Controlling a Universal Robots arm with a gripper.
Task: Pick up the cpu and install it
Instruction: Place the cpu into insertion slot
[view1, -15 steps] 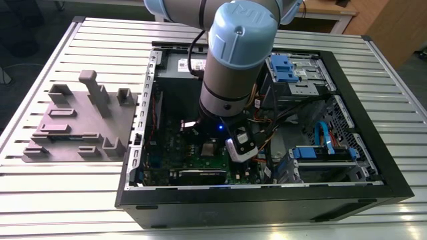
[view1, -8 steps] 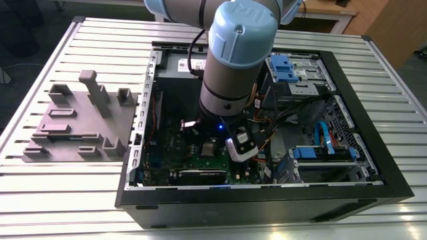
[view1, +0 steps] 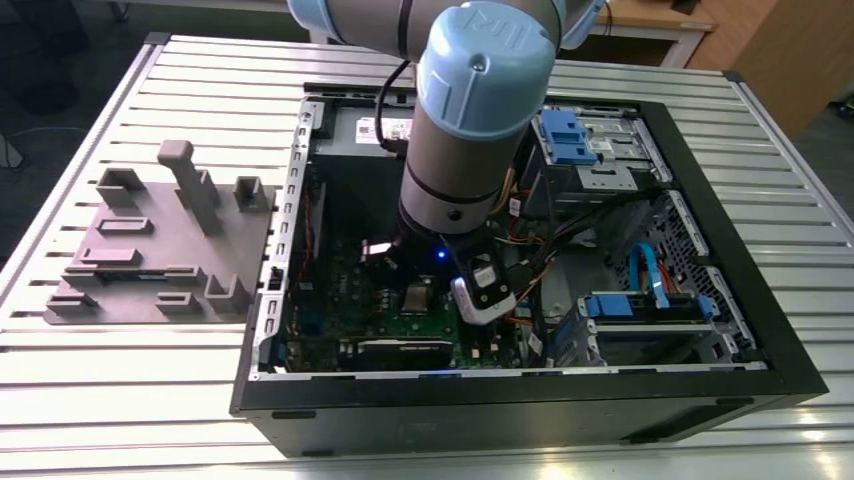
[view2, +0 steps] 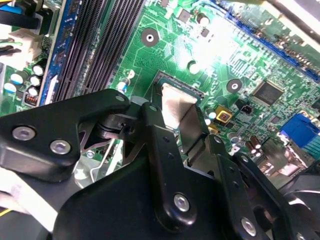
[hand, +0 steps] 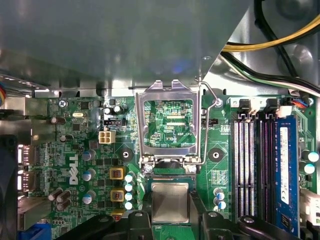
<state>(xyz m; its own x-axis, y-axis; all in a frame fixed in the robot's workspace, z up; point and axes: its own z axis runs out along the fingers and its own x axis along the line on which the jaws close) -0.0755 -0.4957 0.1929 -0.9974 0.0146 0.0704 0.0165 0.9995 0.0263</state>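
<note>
The arm (view1: 467, 120) reaches down into an open computer case (view1: 747, 300) lying on a slatted metal table (view1: 200, 70). A grey fixture block (view1: 160, 250) sits well apart on the exterior view's left.

Down on the green motherboard (hand: 75, 150), the cpu (hand: 170, 202) is a small flat square with a smooth, plain silver-grey metal top and slightly rounded corners. It catches a pale glare in the second wrist view. It is at the socket, framed by the socket's dark rim, though I can't make out whether it is fully seated or just above. The black gripper (hand: 172, 227) is set close about it, and I cannot tell whether it is pinching the chip or merely standing around it.

Just beside the cpu, the metal socket bracket (hand: 167, 90) stands swung open, with the board showing through its window. Near it run the long black memory slots (hand: 245, 165), and next to them is a blue memory stick (hand: 285, 165) with a white label.
</note>
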